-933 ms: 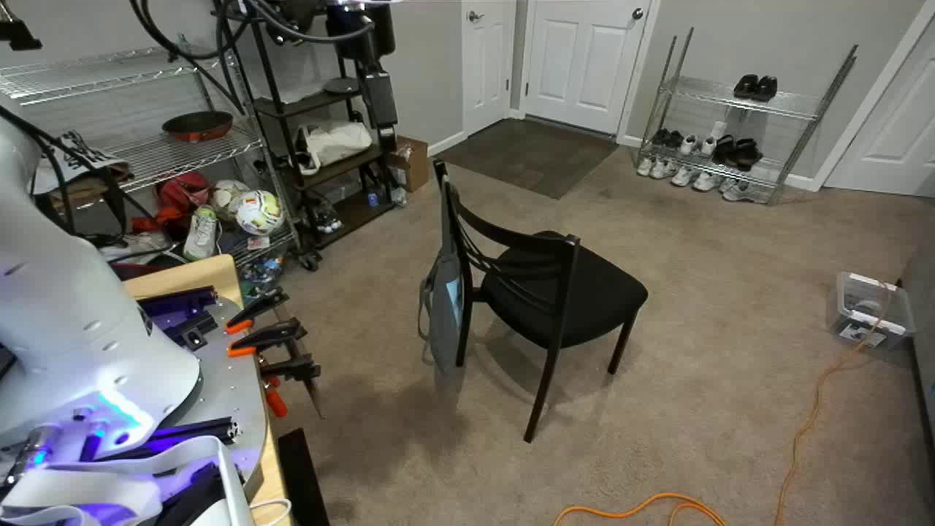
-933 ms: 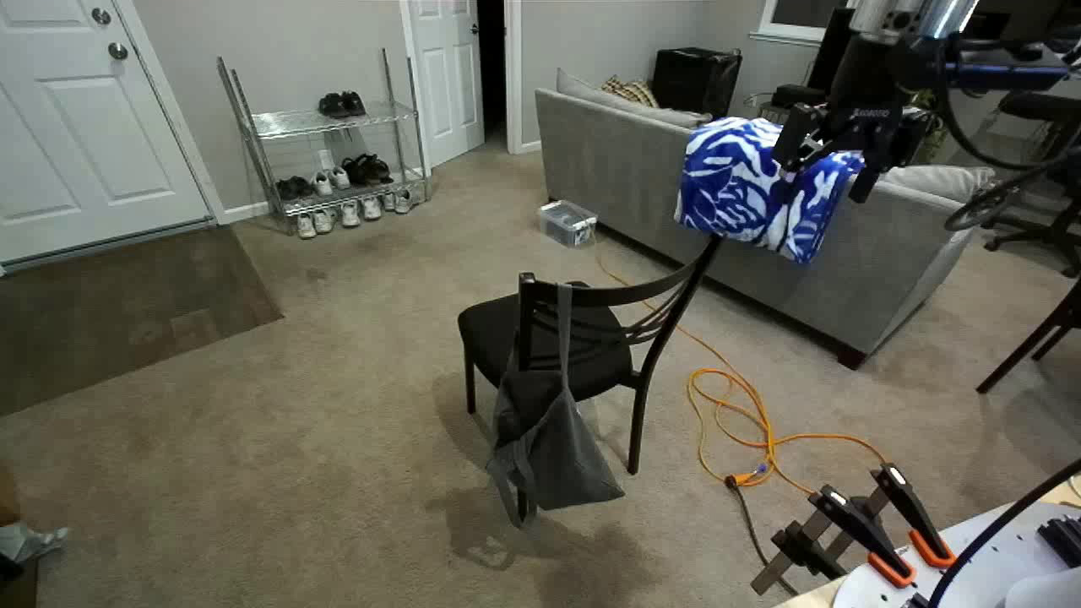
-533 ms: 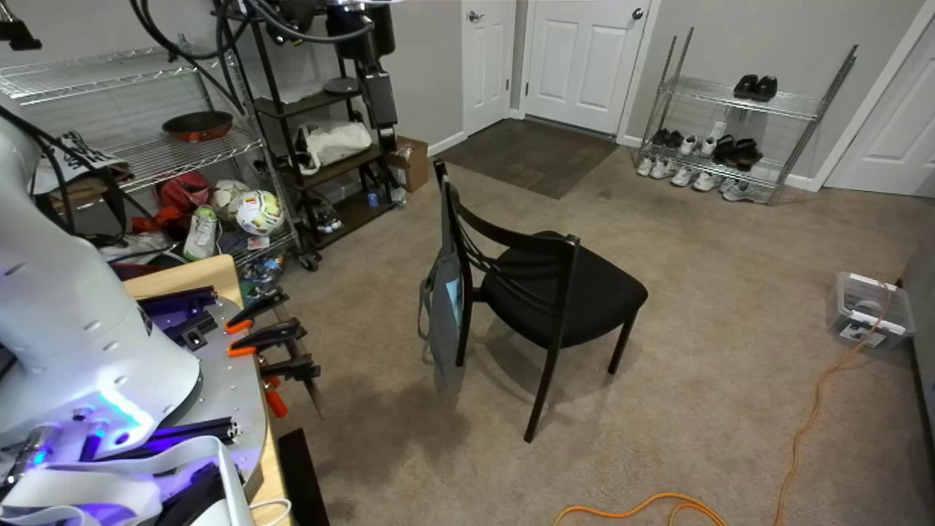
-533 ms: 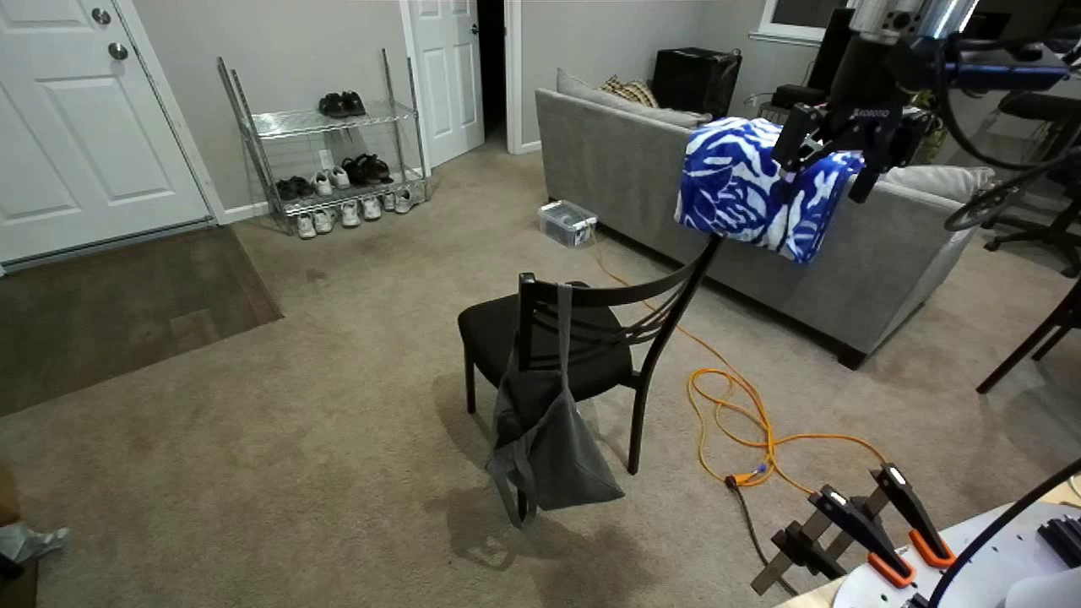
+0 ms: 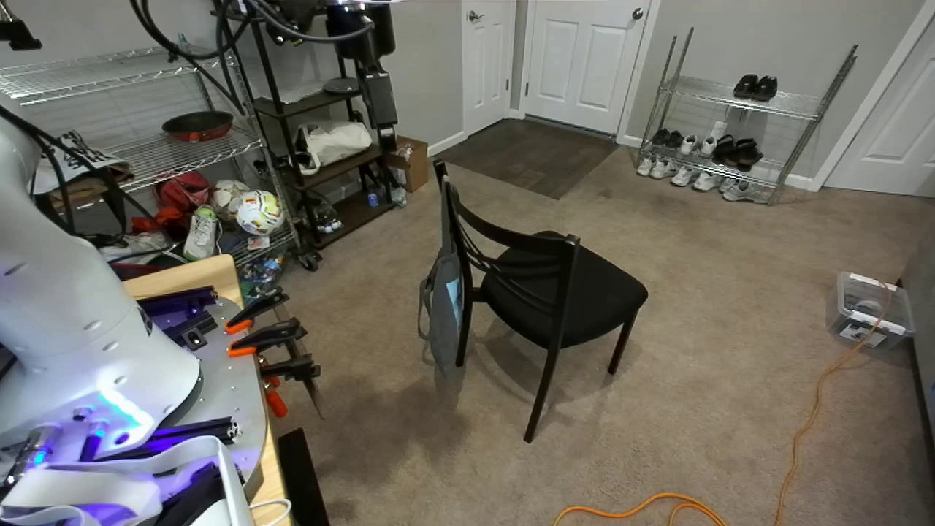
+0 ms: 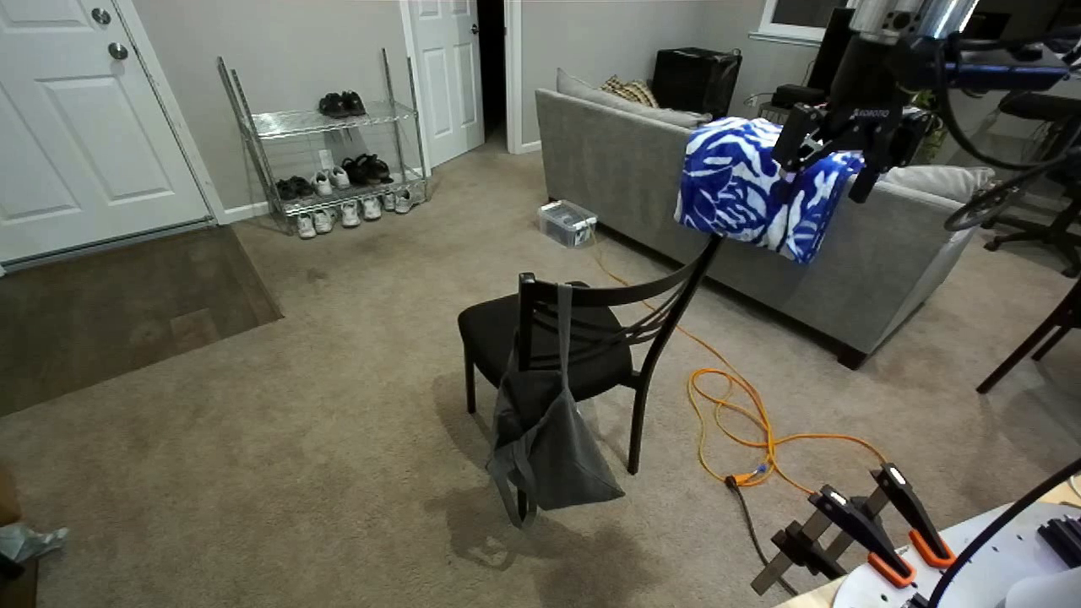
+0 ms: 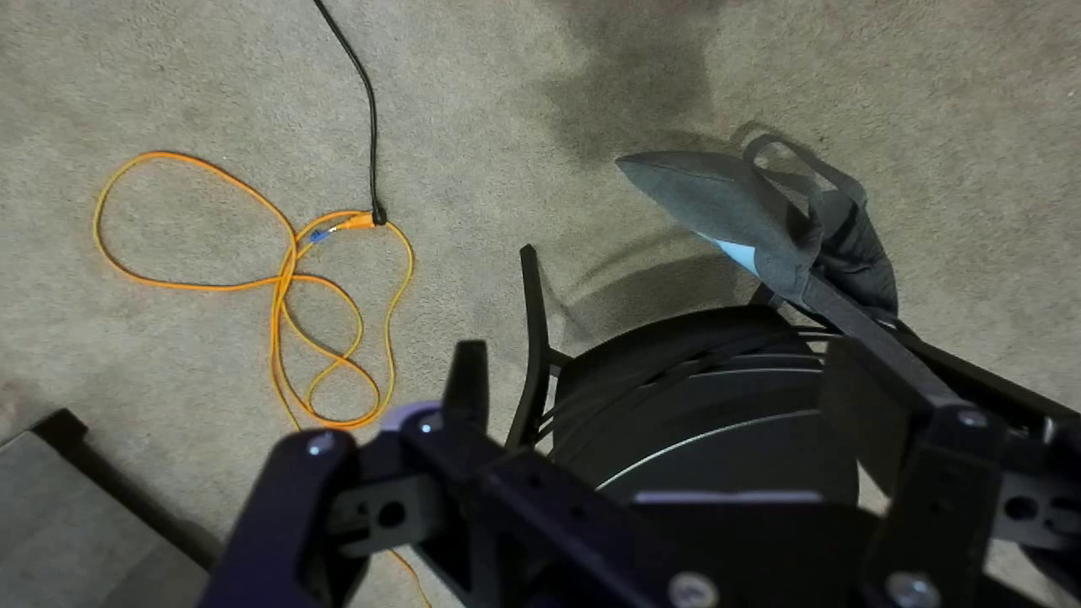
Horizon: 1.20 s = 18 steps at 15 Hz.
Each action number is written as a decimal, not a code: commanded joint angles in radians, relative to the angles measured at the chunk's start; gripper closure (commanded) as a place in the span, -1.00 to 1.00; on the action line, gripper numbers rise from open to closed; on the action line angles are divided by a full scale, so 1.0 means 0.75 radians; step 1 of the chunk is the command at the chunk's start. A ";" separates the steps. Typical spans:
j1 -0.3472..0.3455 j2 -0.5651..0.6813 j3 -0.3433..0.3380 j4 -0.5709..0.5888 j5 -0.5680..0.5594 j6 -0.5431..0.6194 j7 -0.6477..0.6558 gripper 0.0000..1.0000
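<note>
Above and clear of the chair [image 7: 714, 405], the gripper [image 7: 660, 397] is positioned with its fingers [image 7: 467, 380] spread apart; in the wrist view the chair shows through the gap, well below the fingertips. In an exterior view, the gripper overlaps the cloth [image 6: 735, 186] along the line of sight. The chair stands upright on the floor [image 6: 338, 405]. The bag [image 6: 562, 460] is suspended by a strap [image 6: 564, 338] from the backrest [image 6: 629, 295] of the chair, near one end, on the side opposite the seat [image 5: 592, 299]. To one side of the chair, well apart, is the sofa [image 6: 629, 165]; the cloth lies over its back. On this same side, nearer the chair, the cord [image 7: 285, 277] lies in loops on the floor, its orange connector [image 7: 359, 221] meeting a black cable [image 7: 372, 135]. Farther from the chair, beside the sofa, is the bin [image 6: 567, 224]. On the backrest side of the chair is the table [image 5: 237, 380], which carries the arm [image 5: 88, 314]; clamps [image 5: 270, 336] are fitted along the edge facing the chair. On the seat side of the chair, well apart, the rack [image 6: 291, 125] supports shoes [image 6: 342, 104] on its shelves. A mat [image 5: 529, 157] lies in front of a door [image 5: 584, 66], also well apart from the chair.
</note>
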 commanded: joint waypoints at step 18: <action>0.000 0.144 0.046 0.125 -0.089 0.122 -0.011 -1.00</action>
